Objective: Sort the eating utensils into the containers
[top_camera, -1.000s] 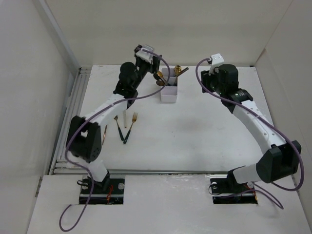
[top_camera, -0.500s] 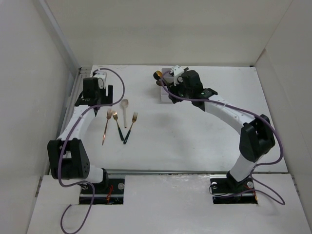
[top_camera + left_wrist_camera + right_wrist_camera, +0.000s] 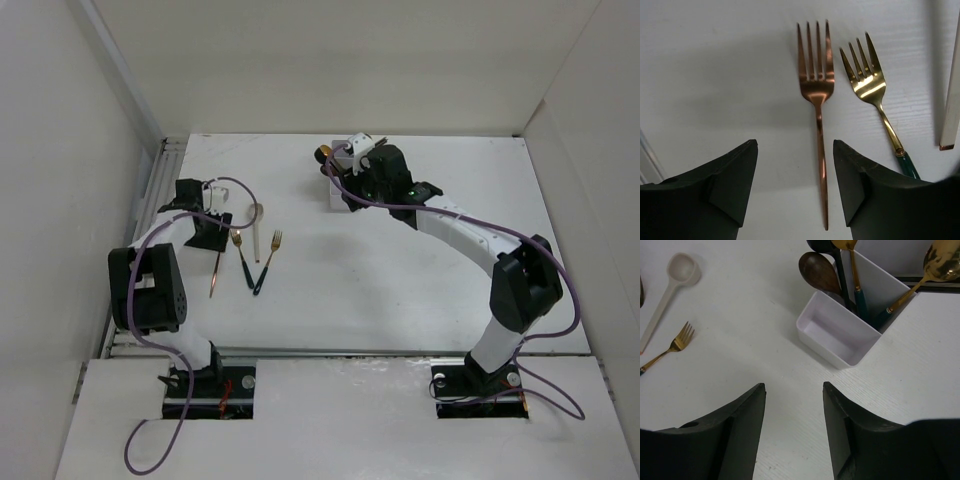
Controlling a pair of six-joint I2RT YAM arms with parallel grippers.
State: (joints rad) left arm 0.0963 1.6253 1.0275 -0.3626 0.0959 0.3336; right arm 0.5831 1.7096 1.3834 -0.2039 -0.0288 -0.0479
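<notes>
My left gripper (image 3: 209, 232) is open and low over the head end of a copper fork (image 3: 214, 275). In the left wrist view the copper fork (image 3: 816, 90) lies flat, its thin handle between my open fingers (image 3: 735, 175), nearer the right one. A gold fork with a green handle (image 3: 867, 80) lies beside it. My right gripper (image 3: 352, 182) is open and empty (image 3: 792, 390) just short of the white container (image 3: 840, 332). The container's near compartment is empty. Its far compartments hold a dark spoon (image 3: 817, 267) and gold spoons (image 3: 942, 260).
A pale wooden spoon (image 3: 256, 228) and another gold fork (image 3: 268, 262) lie on the table right of the copper fork. The spoon (image 3: 670, 285) and fork (image 3: 677, 342) also show in the right wrist view. Side walls enclose the table; a rail (image 3: 150, 220) runs along its left edge.
My left arm has swung from the container to the table's left side and come down over the copper fork. My right gripper has moved in to the container and holds there.
</notes>
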